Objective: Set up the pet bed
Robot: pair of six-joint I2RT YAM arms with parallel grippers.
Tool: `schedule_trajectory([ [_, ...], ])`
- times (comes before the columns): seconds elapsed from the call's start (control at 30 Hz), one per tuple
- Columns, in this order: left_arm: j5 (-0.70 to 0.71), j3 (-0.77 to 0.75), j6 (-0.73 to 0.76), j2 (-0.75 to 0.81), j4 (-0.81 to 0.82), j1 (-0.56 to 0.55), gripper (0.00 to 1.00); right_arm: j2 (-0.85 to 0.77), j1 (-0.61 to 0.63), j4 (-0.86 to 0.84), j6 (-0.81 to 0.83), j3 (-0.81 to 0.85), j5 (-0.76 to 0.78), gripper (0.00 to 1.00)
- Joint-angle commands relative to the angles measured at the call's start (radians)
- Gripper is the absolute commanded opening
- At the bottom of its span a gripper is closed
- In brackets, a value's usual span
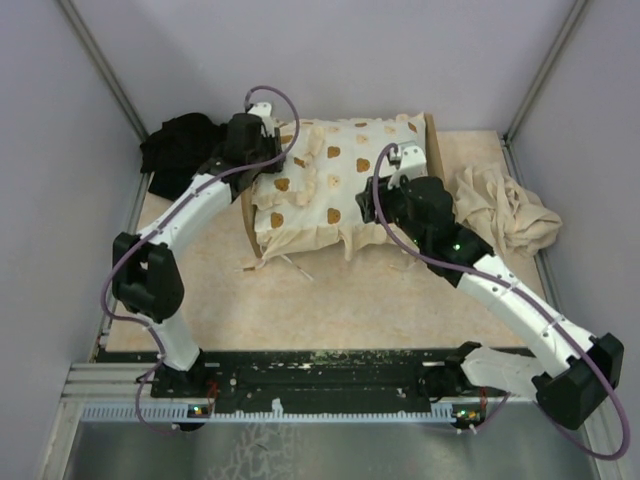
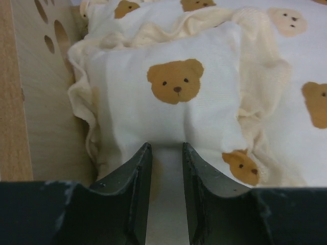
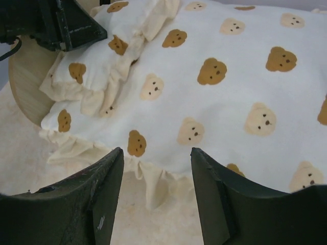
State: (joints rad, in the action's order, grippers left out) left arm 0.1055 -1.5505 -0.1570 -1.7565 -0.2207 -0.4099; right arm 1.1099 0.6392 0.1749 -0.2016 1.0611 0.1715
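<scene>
Left jaws: we see them pinching the small cream frilled bear-print pillow point(image 2: 168, 92).
Right jaws: spread, over the frilled edge of the cream bear-print cover point(image 3: 230, 102).
Light-wood pet bed frame point(image 2: 43, 102): just left of the pinching jaws.

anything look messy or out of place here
A beige cloth lies crumpled on the table beside the bed. The bear-print cover hangs unevenly, its frill trailing off the near side. The left gripper pinches the pillow.

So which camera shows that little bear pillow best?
The left wrist view: the small pillow fills the frame, bear face and frill sharp. The right wrist view catches it slantwise at upper left; the top view shows it tiny, with little detail.
</scene>
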Motion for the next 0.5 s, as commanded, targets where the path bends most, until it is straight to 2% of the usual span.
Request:
schedule_trajectory([
  [0.0, 0.016, -0.067, -0.036, -0.026, -0.006, 0.039, 0.37, -0.107, 0.005, -0.005, 0.003, -0.046, -0.022, 0.56],
  [0.1, -0.027, -0.151, -0.041, -0.051, -0.050, 0.042, 0.40, -0.152, 0.004, -0.010, -0.015, -0.096, -0.034, 0.56],
  [0.2, -0.105, -0.189, -0.054, -0.037, -0.074, 0.041, 0.47, -0.186, 0.004, -0.003, -0.026, -0.143, -0.033, 0.57],
  [0.23, -0.137, -0.189, -0.057, -0.025, -0.073, 0.040, 0.49, -0.193, 0.003, 0.007, -0.031, -0.154, -0.026, 0.60],
  [0.3, -0.210, -0.184, -0.064, 0.007, -0.073, 0.040, 0.53, -0.215, 0.003, 0.026, -0.044, -0.181, -0.020, 0.78],
  [0.33, -0.240, -0.179, -0.069, 0.025, -0.076, 0.040, 0.56, -0.228, 0.004, 0.036, -0.051, -0.196, -0.015, 0.83],
  [0.47, -0.309, -0.112, -0.081, 0.125, -0.080, 0.039, 0.74, -0.296, 0.004, 0.074, -0.093, -0.239, 0.024, 0.85],
])
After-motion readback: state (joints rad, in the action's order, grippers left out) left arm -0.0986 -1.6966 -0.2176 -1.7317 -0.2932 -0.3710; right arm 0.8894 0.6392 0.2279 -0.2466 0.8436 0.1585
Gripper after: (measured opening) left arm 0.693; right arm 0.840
